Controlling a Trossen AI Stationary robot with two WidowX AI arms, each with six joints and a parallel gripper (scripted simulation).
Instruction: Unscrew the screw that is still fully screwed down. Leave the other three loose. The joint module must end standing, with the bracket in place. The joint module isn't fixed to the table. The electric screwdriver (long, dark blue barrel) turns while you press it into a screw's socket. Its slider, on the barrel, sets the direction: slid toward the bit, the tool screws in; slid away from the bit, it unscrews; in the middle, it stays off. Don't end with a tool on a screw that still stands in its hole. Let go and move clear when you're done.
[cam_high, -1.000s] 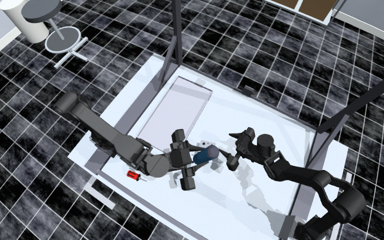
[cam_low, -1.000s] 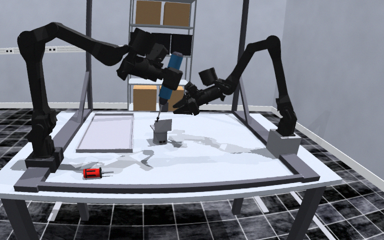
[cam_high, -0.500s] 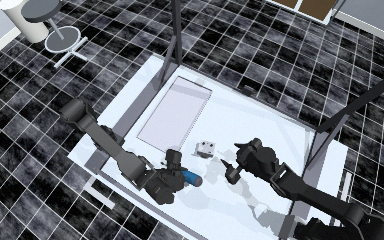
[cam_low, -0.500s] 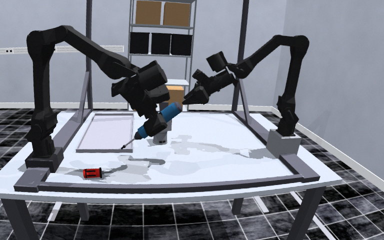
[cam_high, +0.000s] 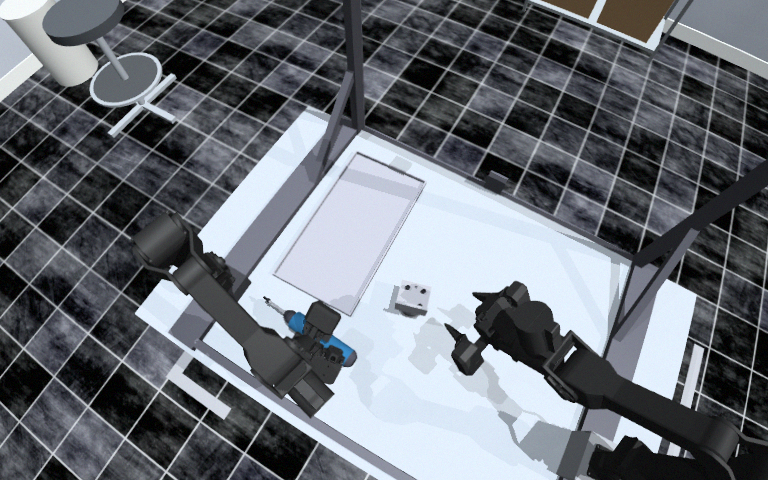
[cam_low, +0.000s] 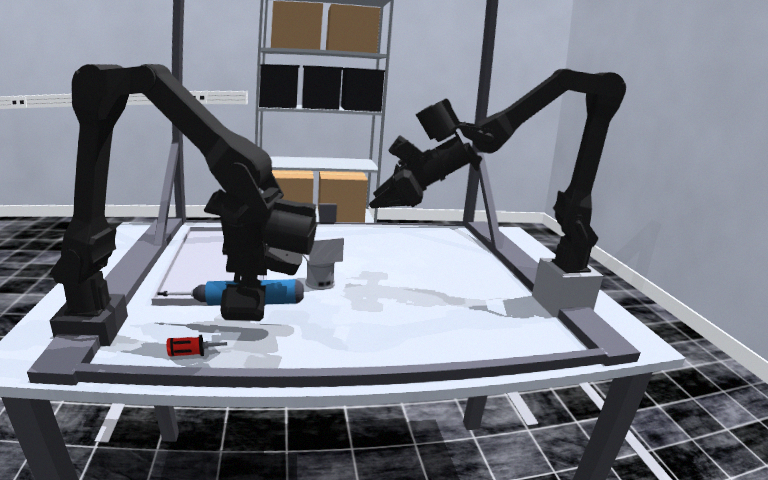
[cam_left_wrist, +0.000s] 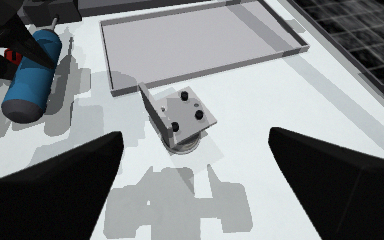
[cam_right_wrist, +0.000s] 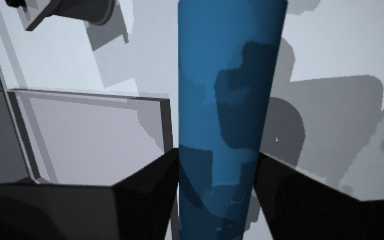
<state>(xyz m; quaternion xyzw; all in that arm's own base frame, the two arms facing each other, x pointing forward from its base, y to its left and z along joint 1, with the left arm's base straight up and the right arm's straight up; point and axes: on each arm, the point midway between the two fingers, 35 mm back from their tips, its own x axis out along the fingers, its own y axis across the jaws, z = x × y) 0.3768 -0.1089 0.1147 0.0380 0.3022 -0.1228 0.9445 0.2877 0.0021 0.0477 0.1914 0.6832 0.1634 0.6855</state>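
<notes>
The joint module stands upright with the bracket on top. Three black screw heads show on the bracket in the left wrist view; whether a fourth screw sits low in a hole cannot be told. My right gripper is shut on the electric screwdriver's blue barrel, held about level above the table, bit pointing away from the module. The slider is not visible. My left gripper is open and empty, above and to one side of the module, not touching it.
A shallow tray lies beside the module. A red screwdriver lies near the table's front edge in the exterior view, below the right arm. Dark frame rails and posts edge the table.
</notes>
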